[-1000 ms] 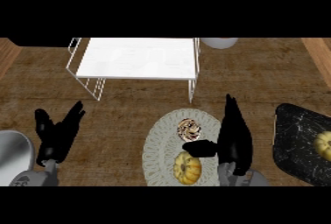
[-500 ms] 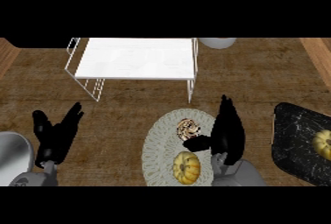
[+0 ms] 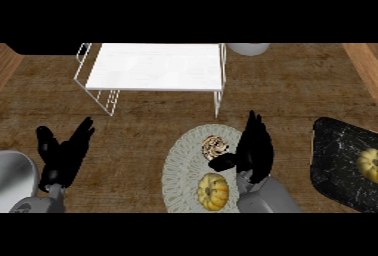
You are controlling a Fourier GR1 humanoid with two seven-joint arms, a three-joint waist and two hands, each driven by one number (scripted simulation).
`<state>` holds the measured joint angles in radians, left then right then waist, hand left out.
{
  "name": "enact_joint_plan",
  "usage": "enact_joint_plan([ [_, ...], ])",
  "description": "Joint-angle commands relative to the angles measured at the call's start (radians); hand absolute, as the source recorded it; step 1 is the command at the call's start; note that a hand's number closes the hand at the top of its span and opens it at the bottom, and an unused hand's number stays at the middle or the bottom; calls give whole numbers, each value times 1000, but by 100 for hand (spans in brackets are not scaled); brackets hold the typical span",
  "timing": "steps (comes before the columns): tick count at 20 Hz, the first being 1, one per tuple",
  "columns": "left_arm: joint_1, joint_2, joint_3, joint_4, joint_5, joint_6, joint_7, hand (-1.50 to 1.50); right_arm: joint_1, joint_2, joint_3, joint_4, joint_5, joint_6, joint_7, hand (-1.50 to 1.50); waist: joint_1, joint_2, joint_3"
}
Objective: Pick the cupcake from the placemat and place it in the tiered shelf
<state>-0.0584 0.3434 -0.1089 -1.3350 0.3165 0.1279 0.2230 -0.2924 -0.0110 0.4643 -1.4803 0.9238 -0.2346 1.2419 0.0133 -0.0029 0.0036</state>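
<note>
Standing open just beside the cupcake (image 3: 214,146) on the placemat (image 3: 179,170), the right hand (image 3: 251,147) seems ready to grasp it.

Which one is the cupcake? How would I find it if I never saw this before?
Find the round pale placemat on the brown counter, in front of the white wire shelf. Two things sit on it; the cupcake is the farther one, beside the thumb of the right hand. It is swirly brown and white, while the nearer thing is a small yellow pumpkin.
</note>
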Motion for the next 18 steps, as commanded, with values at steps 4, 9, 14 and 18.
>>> enact_joint_plan([
  [4,27,-31,-16,6,-14,5,-6,0,-18,10,24,67,33,-67,245,-150,-3,2,-5],
  [9,16,-12,18,-19,1,0,18,0,-75,11,21,120,42,-95,245,-150,3,2,-4],
  [14,-11,-4,22,36,-3,-44,2,0,-102,10,17,213,19,-182,206,-150,5,7,-4],
  [18,-17,-54,-7,18,-55,35,19,0,-113,10,43,227,6,-189,211,-150,0,5,-4],
])
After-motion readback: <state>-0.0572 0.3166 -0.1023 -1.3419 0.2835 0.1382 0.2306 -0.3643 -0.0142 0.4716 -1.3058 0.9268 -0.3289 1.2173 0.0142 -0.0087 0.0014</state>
